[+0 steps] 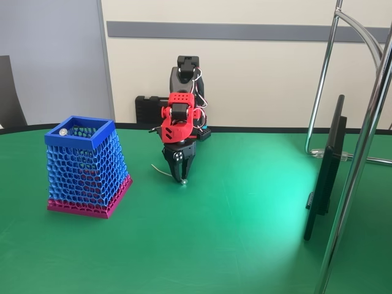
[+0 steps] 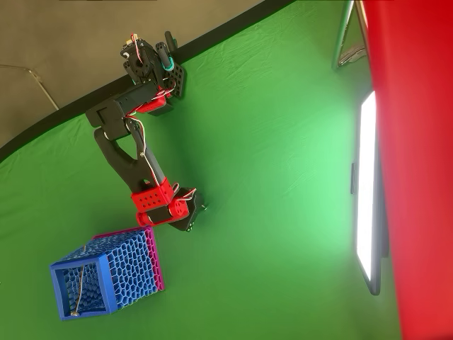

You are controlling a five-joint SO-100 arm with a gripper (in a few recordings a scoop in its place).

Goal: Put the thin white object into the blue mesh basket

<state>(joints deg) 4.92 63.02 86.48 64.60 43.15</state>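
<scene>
The gripper (image 1: 182, 177) pointed down at the green table (image 1: 245, 233), fingers narrowed around the thin white object (image 1: 163, 171), whose long axis trailed left toward the blue mesh basket (image 1: 86, 166).

In the fixed view, the end effector (image 1: 182, 177) points down at the green desk (image 1: 245, 233), its tips too small and dark to show whether they are apart. A thin white wire (image 1: 161, 169) trails out beside it, its near end lost behind the fingers; whether it is gripped cannot be told. In the overhead view the dark end effector shows just past the arm's red body. The blue mesh basket (image 2: 106, 276) holds another thin pale stick (image 2: 79, 282), too small to identify. A red shape (image 2: 417, 142) is cut off by the right edge.
</scene>
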